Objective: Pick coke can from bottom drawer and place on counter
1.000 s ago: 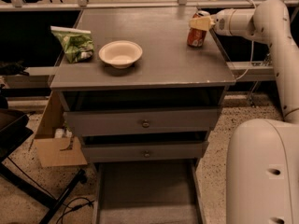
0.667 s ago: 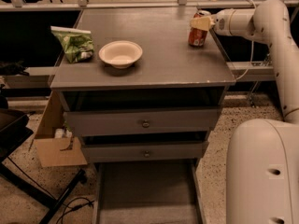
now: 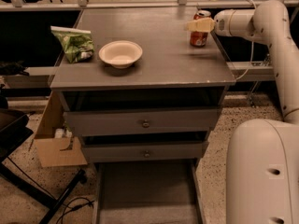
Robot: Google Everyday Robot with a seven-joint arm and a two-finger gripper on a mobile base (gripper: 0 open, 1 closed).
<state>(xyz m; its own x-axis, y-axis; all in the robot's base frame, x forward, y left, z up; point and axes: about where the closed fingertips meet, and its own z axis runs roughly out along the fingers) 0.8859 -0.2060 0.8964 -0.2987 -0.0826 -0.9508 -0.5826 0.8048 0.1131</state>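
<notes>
The coke can [image 3: 199, 33], red with a silver top, stands upright on the counter [image 3: 163, 64] near its back right corner. My gripper [image 3: 200, 25] reaches in from the right at the end of the white arm. Its tan fingers [image 3: 194, 25] are open at the can's upper part. The bottom drawer [image 3: 145, 190] is pulled out below the two knobbed drawers, and its grey tray holds nothing that I can see.
A white bowl [image 3: 120, 53] and a green snack bag [image 3: 74, 43] sit on the counter's left half. A cardboard box [image 3: 57, 141] and a black chair base [image 3: 28, 190] stand left of the cabinet. My white body [image 3: 261, 171] is at the front right.
The gripper and the can have shifted very slightly to the right on the counter. Nothing else has moved.
</notes>
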